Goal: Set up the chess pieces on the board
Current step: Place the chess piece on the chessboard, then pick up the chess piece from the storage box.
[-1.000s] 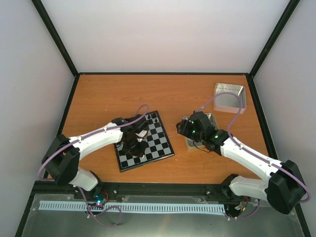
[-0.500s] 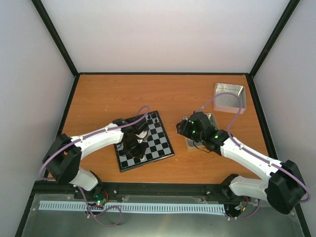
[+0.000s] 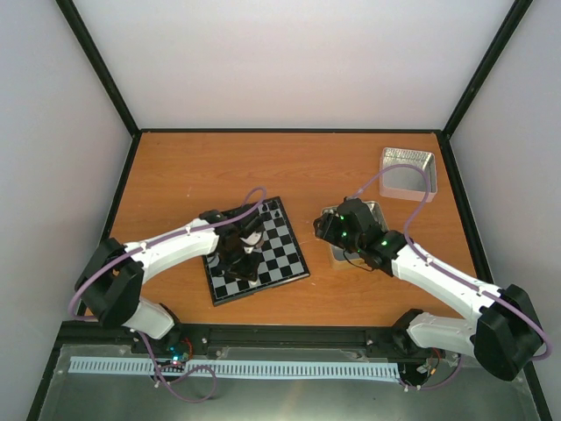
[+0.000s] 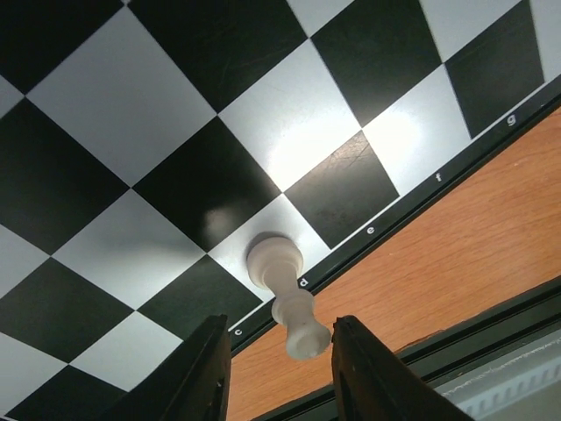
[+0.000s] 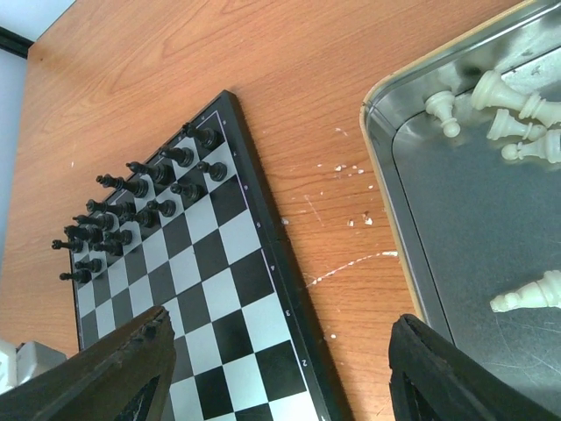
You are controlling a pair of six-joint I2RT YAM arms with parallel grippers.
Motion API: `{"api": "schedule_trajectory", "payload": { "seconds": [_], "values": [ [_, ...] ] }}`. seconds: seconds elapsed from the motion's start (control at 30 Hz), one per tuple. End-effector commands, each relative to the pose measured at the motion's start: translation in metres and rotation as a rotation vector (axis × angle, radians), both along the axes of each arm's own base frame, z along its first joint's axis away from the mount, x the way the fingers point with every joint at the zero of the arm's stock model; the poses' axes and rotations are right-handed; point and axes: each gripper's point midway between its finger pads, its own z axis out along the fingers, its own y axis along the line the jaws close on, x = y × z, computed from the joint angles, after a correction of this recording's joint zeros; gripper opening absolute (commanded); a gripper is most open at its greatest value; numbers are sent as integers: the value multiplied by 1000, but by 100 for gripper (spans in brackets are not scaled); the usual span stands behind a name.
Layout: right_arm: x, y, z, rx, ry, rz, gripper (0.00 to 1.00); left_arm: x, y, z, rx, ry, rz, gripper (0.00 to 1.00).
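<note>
Hovering over board (image 3: 289,254), left gripper (image 3: 241,256) hides its near squares; right gripper (image 3: 323,226) over tin (image 3: 377,208). Left wrist: jaws slightly parted around white piece (image 4: 282,285) standing on rim-side pale square. Right wrist: jaws wide, empty; black pieces (image 5: 131,210) crowd one edge, white pieces (image 5: 495,105) lie in tin.

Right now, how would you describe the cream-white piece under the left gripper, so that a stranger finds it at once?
On the board, follow the rim nearest the arms' bases to the letter d. The chess piece stands upright on the pale square there, between the fingers of the left gripper. It is cream-white and alone there, while the black chessmen crowd the far rows.
</note>
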Motion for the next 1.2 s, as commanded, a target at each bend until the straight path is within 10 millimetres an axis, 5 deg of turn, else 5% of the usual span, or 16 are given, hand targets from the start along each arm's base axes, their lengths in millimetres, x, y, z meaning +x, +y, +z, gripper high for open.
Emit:
{"api": "schedule_trajectory", "payload": {
  "seconds": [0.0,0.17,0.33,0.6,0.77,1.17],
  "values": [
    [3,-11,10,-23,-39,-35,67,11,-12,20,-46,-67,-22,35],
    [4,-27,15,-92,-69,-74,68,21,-18,39,-96,-148,-27,45],
    [6,-53,16,-194,-86,-114,71,44,-26,89,-212,-357,-2,49],
    [12,-108,-17,-327,37,-174,67,77,-9,154,-386,-773,171,60],
    [27,-113,-27,-424,69,-123,65,82,2,182,-487,-945,230,62],
    [50,-103,-84,-532,216,-21,48,80,10,180,-540,-984,300,66]
  ]
}}
